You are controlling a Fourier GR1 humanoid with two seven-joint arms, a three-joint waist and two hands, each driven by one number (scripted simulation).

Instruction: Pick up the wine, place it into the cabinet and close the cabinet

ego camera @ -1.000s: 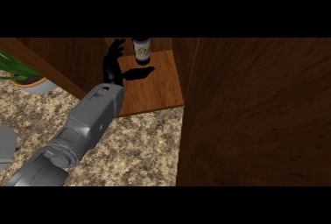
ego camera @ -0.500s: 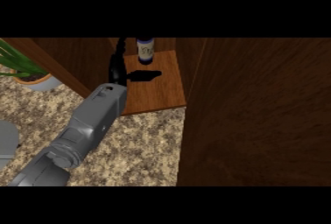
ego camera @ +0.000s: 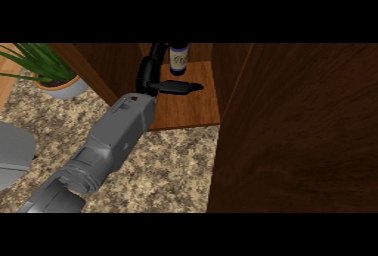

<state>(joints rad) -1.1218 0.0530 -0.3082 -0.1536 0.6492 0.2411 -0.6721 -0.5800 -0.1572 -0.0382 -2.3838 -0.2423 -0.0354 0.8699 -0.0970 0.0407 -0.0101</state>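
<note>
The wine bottle (ego camera: 178,59), dark with a pale label, stands upright at the back of the open wooden cabinet, on its shelf (ego camera: 188,110). My left hand (ego camera: 150,80) reaches into the cabinet just left of the bottle. Its fingers (ego camera: 155,52) point straight toward the back and its thumb (ego camera: 181,87) sticks out to the right in front of the bottle's base. The hand is open and holds nothing. The bottle's top is cut off by the view's upper edge. My right hand shows nowhere.
The open cabinet door (ego camera: 303,125) fills the right side as a tall dark wooden panel. A potted plant (ego camera: 63,82) stands left of the cabinet on the speckled rug (ego camera: 162,170). A grey round object (ego camera: 11,155) sits at the left edge.
My left hand's fingers have straightened from a spread, bent pose and now lie beside the bottle. The bottle stays standing on the shelf.
</note>
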